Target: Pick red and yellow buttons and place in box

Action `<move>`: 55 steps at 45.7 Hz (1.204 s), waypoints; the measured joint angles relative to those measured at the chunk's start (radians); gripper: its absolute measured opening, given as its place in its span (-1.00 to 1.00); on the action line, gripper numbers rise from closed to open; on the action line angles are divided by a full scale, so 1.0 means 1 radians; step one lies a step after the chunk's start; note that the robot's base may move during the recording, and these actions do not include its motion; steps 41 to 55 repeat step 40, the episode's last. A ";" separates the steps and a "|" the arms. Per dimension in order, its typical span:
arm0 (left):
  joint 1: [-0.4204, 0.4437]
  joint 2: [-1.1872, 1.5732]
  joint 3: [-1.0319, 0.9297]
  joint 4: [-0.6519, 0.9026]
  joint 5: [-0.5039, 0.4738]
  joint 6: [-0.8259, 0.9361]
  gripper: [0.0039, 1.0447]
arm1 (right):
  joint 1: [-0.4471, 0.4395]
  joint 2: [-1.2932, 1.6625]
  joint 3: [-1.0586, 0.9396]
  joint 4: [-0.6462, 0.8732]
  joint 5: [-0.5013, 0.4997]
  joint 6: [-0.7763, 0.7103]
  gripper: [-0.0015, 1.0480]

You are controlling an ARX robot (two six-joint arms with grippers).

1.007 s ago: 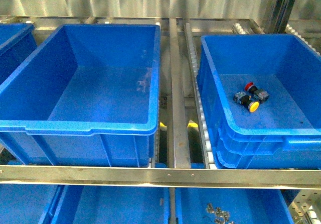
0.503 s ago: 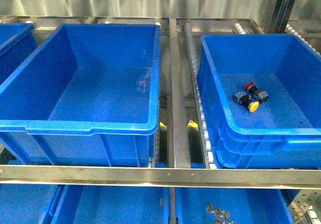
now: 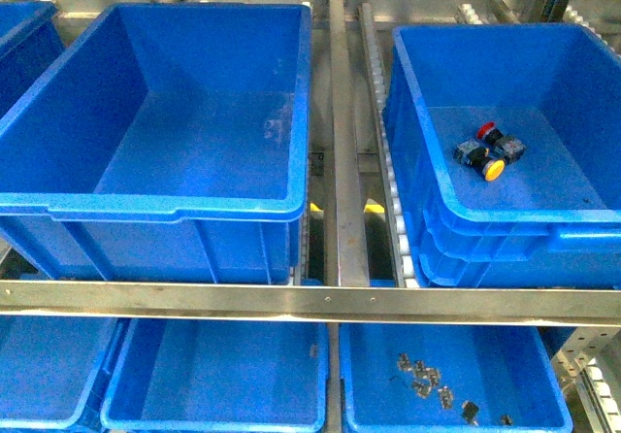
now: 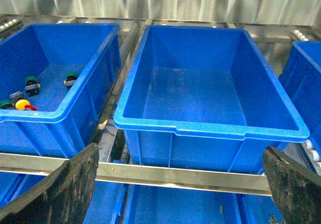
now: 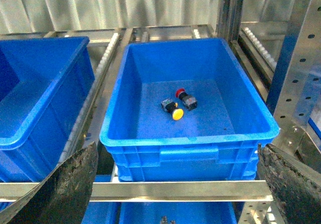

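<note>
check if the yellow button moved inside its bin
No. The yellow button still lies beside the red button in the box; only the camera shifted.

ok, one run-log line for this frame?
stage: between picks | left gripper: open, empty | right gripper: open, empty | red button, yellow button: in double-rimmed box

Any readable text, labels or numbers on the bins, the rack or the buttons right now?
None in any view. The blue bins and the box show bare plastic fronts, the rack rail is unmarked, and the red and yellow buttons are too small to show any print.
</note>
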 joint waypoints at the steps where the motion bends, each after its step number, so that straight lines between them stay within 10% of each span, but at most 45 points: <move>1: 0.000 0.000 0.000 0.000 0.000 0.000 0.85 | 0.000 0.000 0.000 0.000 0.000 0.000 0.88; 55: 0.000 0.000 0.000 0.000 0.000 0.000 0.85 | 0.000 0.000 0.000 0.000 0.000 0.000 0.86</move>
